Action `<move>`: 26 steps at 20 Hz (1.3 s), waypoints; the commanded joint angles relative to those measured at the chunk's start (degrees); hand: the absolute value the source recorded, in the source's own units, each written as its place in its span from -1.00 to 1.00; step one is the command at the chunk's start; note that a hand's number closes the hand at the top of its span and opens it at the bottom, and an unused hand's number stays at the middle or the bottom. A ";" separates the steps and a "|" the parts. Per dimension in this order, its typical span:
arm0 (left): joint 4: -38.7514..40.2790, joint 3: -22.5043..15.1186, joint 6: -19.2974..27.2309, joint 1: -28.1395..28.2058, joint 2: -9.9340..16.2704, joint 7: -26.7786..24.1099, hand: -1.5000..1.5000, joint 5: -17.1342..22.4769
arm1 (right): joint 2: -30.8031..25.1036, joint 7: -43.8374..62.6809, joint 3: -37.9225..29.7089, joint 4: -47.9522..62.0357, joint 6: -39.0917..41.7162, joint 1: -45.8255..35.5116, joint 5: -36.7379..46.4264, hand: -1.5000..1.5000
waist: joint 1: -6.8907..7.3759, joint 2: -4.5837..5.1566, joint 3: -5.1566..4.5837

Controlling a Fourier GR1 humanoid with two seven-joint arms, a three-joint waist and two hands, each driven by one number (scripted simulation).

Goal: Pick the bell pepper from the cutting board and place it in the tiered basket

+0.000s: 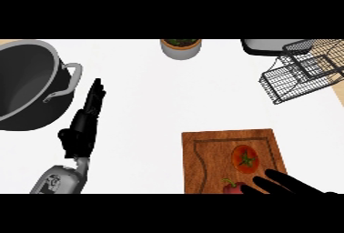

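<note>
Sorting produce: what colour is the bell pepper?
Red with a green stem; head view.

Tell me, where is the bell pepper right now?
In the head view, the bell pepper lies at the cutting board's near edge, lower right, below the tomato, beside the right hand.

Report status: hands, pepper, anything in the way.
Left hand open, resting beside the pot. Right hand open, fingers reaching the bell pepper on the cutting board. Tomato sits close by. Tiered basket far right.

No legible text, label, brand, number or sign on anything across the counter.
</note>
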 commanded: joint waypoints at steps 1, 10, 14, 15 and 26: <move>-1.30 0.67 -0.21 0.01 1.25 1.10 0.00 -0.43 | -0.41 2.41 2.16 -8.06 0.08 -1.84 12.94 -1.00 | 0.18 -0.08 0.07; -2.06 0.09 0.25 1.65 -0.59 -0.11 0.00 -1.00 | -0.43 3.68 6.81 -2.78 -4.08 -1.25 19.35 -1.00 | -0.12 0.15 0.15; 0.43 -0.44 1.10 -1.35 -2.30 1.39 0.00 -2.34 | 0.09 2.69 12.06 0.85 -6.82 -1.37 23.35 -1.00 | -0.31 0.28 0.10; -0.88 1.94 -1.73 -1.66 0.61 2.77 0.00 -0.10 | 0.94 2.79 13.71 1.70 -8.04 -1.77 24.72 -1.00 | 0.17 0.25 0.07; -4.00 1.57 -0.91 -0.31 -1.31 4.90 0.00 -3.17 | -2.59 -15.17 22.16 14.09 -28.07 8.90 44.14 -1.00 | 0.26 0.34 0.00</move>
